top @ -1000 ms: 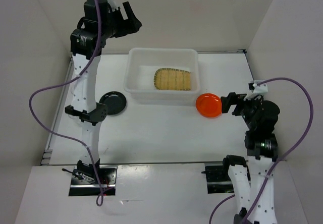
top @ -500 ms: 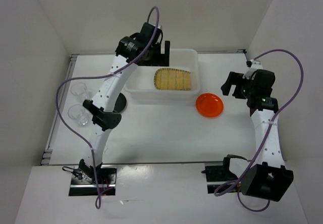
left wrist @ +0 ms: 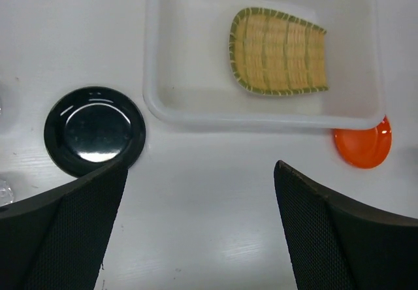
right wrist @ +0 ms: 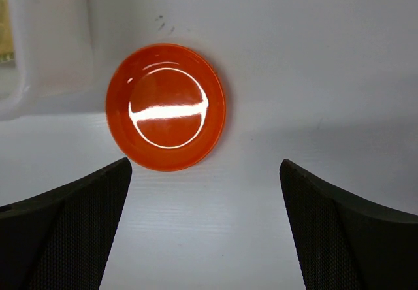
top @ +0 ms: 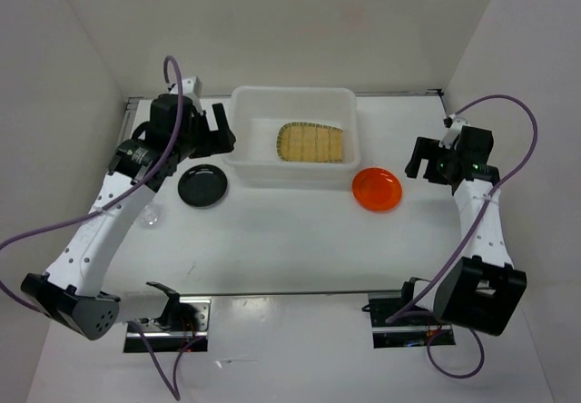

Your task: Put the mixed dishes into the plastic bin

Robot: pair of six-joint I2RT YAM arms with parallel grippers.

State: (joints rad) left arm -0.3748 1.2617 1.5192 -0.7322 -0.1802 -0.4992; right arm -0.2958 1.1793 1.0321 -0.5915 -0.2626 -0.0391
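Only overhead shows the clear cup (top: 150,214) whole.

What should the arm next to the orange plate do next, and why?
Probably lower the right end effector straight toward the orange plate. It is open and empty, the plate lies just ahead of it in the wrist view, and the plate sits on the table outside the plastic bin.

Aloft — left fingers (left wrist: 65,231) and right fingers (right wrist: 65,218) wide apart, empty
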